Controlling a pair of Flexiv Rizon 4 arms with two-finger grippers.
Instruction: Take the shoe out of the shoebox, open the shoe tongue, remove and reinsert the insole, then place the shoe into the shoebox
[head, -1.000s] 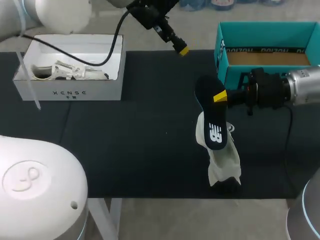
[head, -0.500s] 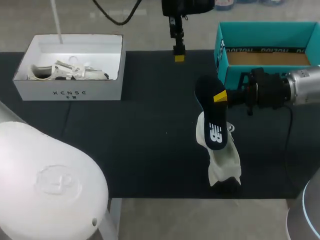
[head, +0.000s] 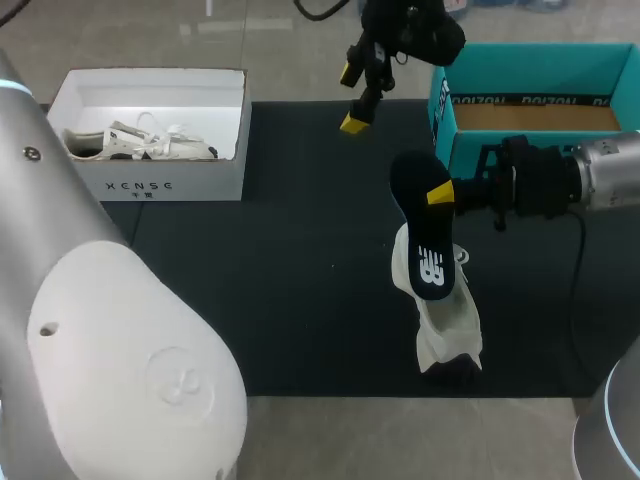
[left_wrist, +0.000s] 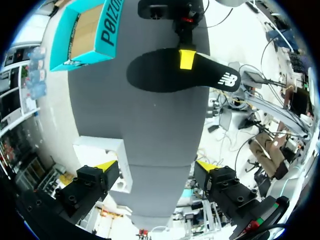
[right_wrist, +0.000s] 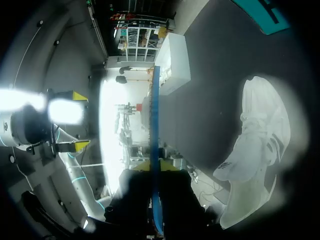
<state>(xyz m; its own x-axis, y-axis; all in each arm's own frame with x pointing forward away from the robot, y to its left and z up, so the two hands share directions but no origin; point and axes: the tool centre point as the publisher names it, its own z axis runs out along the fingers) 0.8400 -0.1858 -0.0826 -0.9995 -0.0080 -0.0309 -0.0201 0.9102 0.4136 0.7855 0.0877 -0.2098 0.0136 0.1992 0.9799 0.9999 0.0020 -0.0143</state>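
insole (head: 425, 250): held over shoe (head: 448, 325), right-centre | right gripper (head: 440, 194): clamped on insole edge | left gripper (head: 352, 98): spread, empty, far | handling: likely light, floppy; take mid-edge

shoe (head: 447, 318) partly behind insole (head: 415, 215), apparently

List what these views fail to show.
Head view: the insole covers part of the shoe; its tongue cannot be made out.
Head view: the right gripper's second finger is behind the insole.
Right wrist view: the insole is edge-on; its faces are unseen.
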